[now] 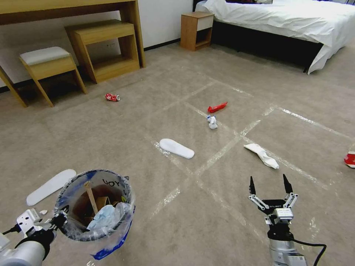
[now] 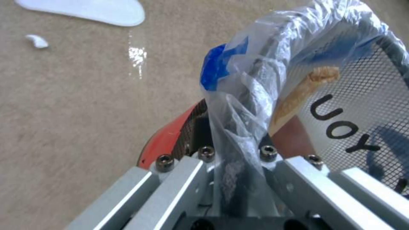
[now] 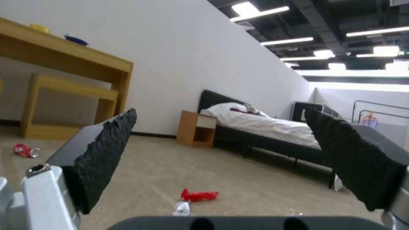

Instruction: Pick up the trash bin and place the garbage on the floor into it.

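Head view. The left claw [image 1: 59, 218] pinches the rim of the trash bin [image 1: 94, 207], a round mesh bin lined with a crinkled clear plastic bag; a wooden stick [image 1: 90, 197], brown paper and a blue face mask [image 1: 101, 217] lie inside. The right claw [image 1: 270, 186] hangs spread wide, holding nothing, above the taped beige carpet floor [image 1: 148, 111]. Beyond the bin lie a flat white slipper [image 1: 176, 148], a crumpled tissue [image 1: 212, 122], a red wrapper [image 1: 217, 107] and a red can [image 1: 112, 97]; a second slipper [image 1: 50, 186] lies just beside the bin.

Left wrist view. The left claw [image 2: 236, 159] is pressed together on the bag-covered rim of the trash bin [image 2: 366, 92]; the bin's red outer wall shows below the rim.

Right wrist view. The ribbed black fingers [image 3: 106, 153] stand far apart and empty, with the red wrapper [image 3: 199, 195] on the floor between them.
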Available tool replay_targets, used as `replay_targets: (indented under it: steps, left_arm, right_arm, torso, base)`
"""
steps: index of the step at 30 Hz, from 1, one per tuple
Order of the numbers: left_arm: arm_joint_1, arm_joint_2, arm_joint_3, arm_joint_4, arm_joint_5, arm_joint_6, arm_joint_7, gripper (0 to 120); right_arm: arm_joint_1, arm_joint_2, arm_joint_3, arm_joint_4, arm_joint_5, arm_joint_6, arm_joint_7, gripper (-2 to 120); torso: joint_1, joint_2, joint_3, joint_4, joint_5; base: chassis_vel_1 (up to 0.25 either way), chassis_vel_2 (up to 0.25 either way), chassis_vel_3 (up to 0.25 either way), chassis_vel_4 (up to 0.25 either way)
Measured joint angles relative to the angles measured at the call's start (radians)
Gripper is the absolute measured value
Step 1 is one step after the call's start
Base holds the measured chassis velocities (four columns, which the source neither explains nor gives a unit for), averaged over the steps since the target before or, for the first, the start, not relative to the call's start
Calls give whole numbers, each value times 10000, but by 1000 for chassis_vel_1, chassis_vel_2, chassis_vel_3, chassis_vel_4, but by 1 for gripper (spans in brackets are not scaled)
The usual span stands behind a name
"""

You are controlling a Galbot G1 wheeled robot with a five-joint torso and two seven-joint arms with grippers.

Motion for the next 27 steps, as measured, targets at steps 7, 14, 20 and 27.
replay_targets:
  steps: [7, 14, 20, 27]
  left_arm:
    - [-17, 6, -5, 23, -8, -1, -4, 0]
    - [-36, 26, -23, 40, -20, -6, -9, 0]
    - [-69, 42, -28, 86, -26, -15, -15, 0]
    - [-88, 87, -45, 122, -36, -28, -27, 0]
  right_arm:
    - [46, 9, -49, -43, -12, 0, -6, 100]
    - [83, 20, -89, -88, -22, 0, -21, 100]
    - [110, 46, -122, -164, -60, 6, -39, 100]
    - [163, 54, -146, -221, -64, 11, -48, 100]
  torso:
    - [0, 0, -1, 0, 1]
    - [0, 0, -1, 1, 1]
    - [1, 0, -1, 0, 3]
    - [1, 0, -1, 1, 0]
  base:
    - [-118, 101, 127, -108]
    - [-143, 151, 129, -154]
    - [-160, 135, 162, -142]
    - [-139, 162, 148, -149]
